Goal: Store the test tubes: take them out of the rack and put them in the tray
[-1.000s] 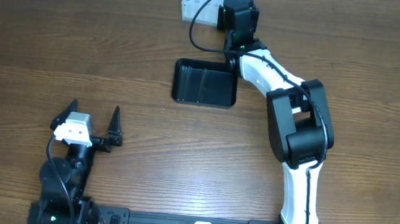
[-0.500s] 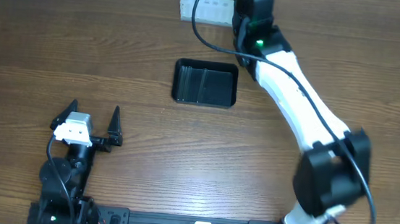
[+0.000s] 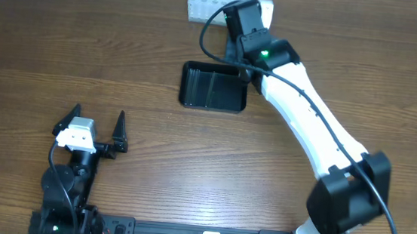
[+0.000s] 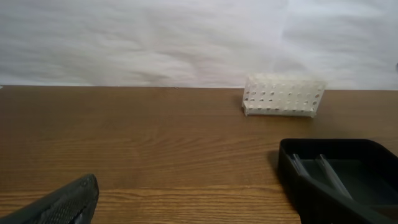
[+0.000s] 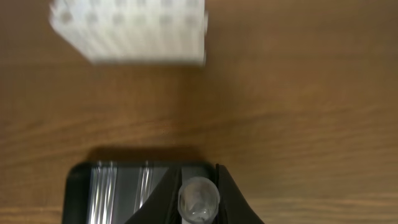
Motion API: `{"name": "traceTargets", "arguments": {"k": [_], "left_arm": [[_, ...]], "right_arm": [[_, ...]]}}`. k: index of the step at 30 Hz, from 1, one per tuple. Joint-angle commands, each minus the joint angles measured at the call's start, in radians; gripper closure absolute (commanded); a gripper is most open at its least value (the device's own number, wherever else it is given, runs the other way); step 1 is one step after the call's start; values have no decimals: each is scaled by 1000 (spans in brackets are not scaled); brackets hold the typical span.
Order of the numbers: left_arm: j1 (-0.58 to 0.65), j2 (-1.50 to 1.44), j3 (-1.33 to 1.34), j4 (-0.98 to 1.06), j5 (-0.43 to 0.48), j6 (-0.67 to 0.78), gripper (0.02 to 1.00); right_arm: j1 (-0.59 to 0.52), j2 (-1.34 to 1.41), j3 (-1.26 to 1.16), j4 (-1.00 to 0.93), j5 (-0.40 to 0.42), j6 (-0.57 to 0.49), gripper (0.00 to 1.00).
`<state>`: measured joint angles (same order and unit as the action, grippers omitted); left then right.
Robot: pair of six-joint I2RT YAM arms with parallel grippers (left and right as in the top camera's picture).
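Right gripper (image 5: pixel 199 210): pinched narrow on a test tube (image 5: pixel 199 194), at the edge of the black tray (image 5: pixel 78 186).
Left gripper (image 3: pixel 97 115): spread wide, empty, worktop's front-left corner.

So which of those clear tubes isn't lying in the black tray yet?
The tube gripped between the right arm's fingers; the others lie flat in the tray.
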<state>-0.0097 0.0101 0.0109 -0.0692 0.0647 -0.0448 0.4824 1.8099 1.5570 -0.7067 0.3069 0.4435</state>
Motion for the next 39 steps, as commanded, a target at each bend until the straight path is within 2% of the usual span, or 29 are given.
{"name": "traceTargets", "arguments": {"k": [1,7,33,37,39], "left_arm": [[5,-7,-5,-3,13,11,20],[5,-7,-5,-3,13,11,18],[5,-7,-5,-3,13,11,18],[5,-7,-5,-3,13,11,18],[5,-7,-5,-3,13,11,18]], "right_arm": [[4,106,-2,0,-113,76,943],[4,190,-2,-4,-120,142,939],[10,313,-2,-3,-134,162,866],[10,313,-2,4,-134,162,785],[10,313,-2,7,-134,162,634]]}}
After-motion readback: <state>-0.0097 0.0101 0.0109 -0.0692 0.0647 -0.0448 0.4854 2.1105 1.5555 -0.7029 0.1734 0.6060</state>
